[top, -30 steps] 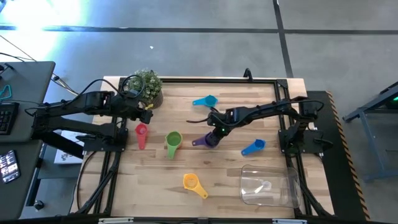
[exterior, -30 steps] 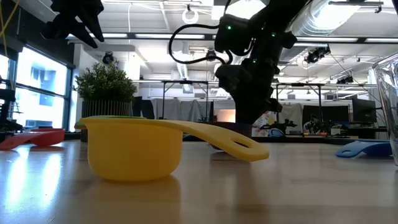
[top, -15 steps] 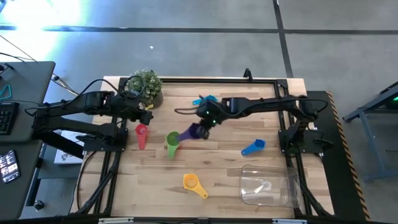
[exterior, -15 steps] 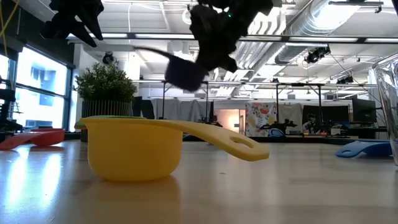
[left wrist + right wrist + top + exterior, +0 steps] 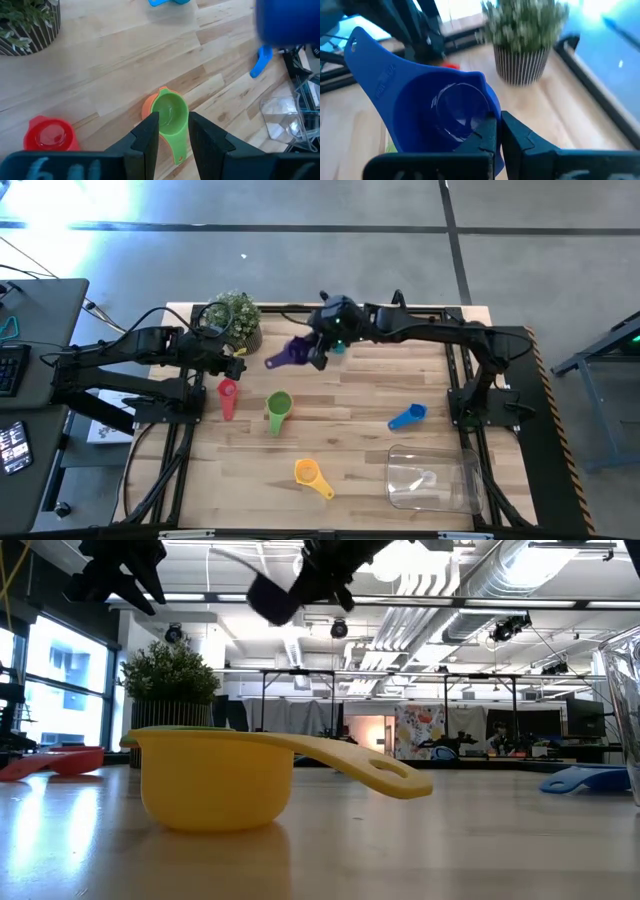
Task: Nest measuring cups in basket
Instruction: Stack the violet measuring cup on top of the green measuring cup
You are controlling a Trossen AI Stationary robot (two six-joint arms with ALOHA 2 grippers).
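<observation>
The right end effector is clamped on the rim of the purple plastic measuring cup, fingers pinched together on its wall. A second ago that cup sat low near the middle of the tabletop; it now hangs high in the air just beside the potted green plant. The clear rectangular plastic basket lies well apart from the plant, at the opposite near corner, so the cup is travelling away from it, perhaps toward nesting first. The green plastic measuring cup, seated in an orange one, rests near the plant. The left end effector hovers beside the plant, fingers slightly apart, holding nothing.
</observation>
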